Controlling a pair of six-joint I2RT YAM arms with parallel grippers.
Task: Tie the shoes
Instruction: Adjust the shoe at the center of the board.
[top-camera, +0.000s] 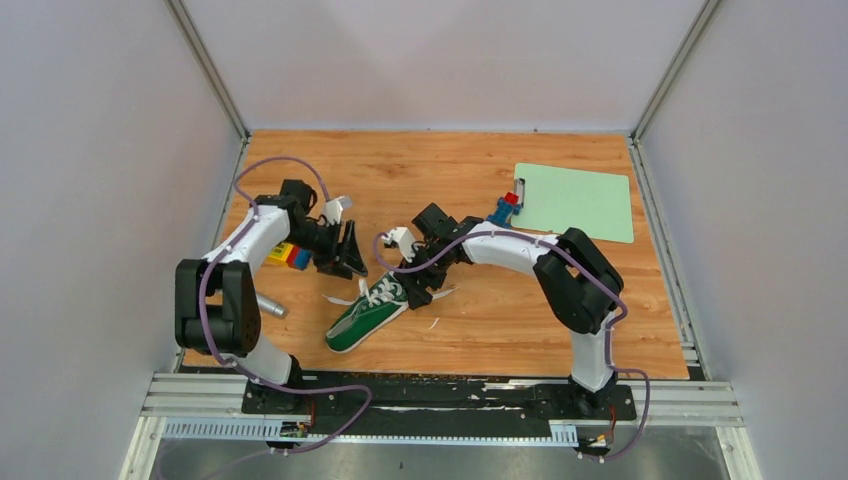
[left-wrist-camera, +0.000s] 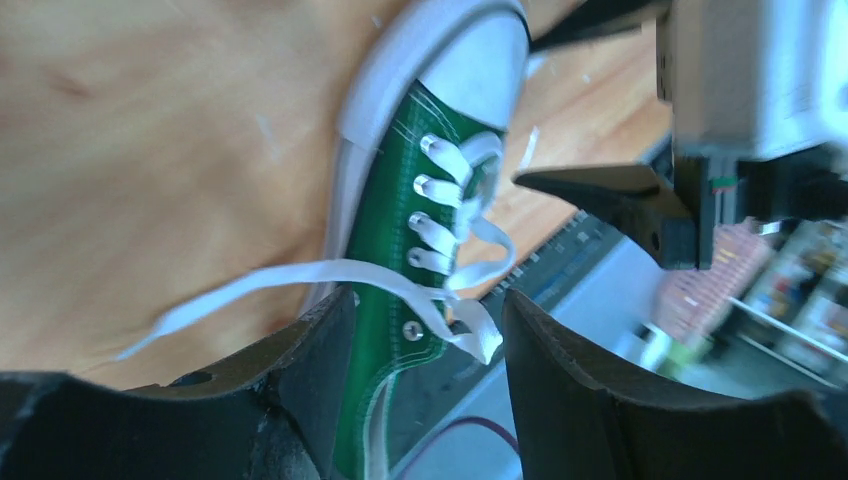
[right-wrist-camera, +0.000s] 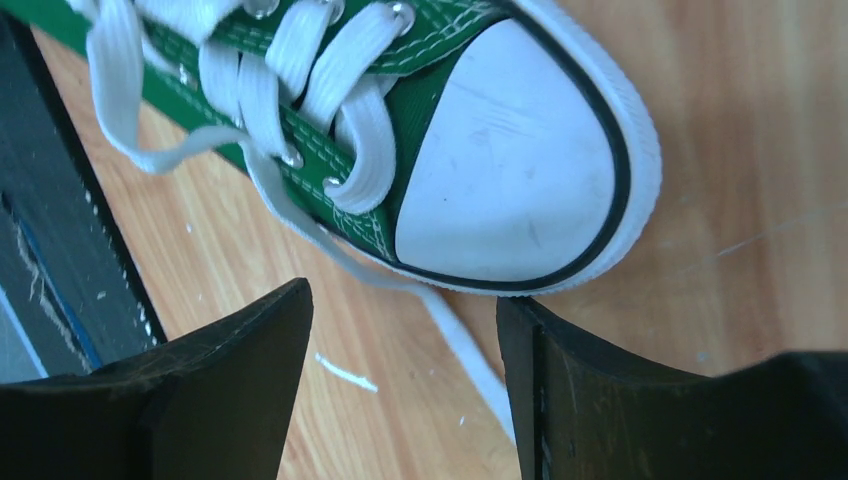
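The green shoe (top-camera: 362, 318) lies on the wooden table with its white toe cap (right-wrist-camera: 510, 180) pointing toward the far right. Its white laces (left-wrist-camera: 300, 278) are loose: one strand trails left over the wood and another runs along the table past the toe (right-wrist-camera: 470, 350). My left gripper (top-camera: 350, 258) hovers just left of the shoe's eyelets, open. In the left wrist view a lace end (left-wrist-camera: 478, 338) hangs free between the fingers of the left gripper (left-wrist-camera: 428, 300), neither finger touching it. My right gripper (top-camera: 418, 287) stands open by the toe, and the right gripper (right-wrist-camera: 402, 298) straddles the lace strand on the table.
A pale green clipboard (top-camera: 575, 200) lies at the back right, with a small blue and red object (top-camera: 505, 210) at its left edge. Coloured blocks (top-camera: 290, 256) sit under the left arm, and a silver cylinder (top-camera: 270, 305) lies near its base.
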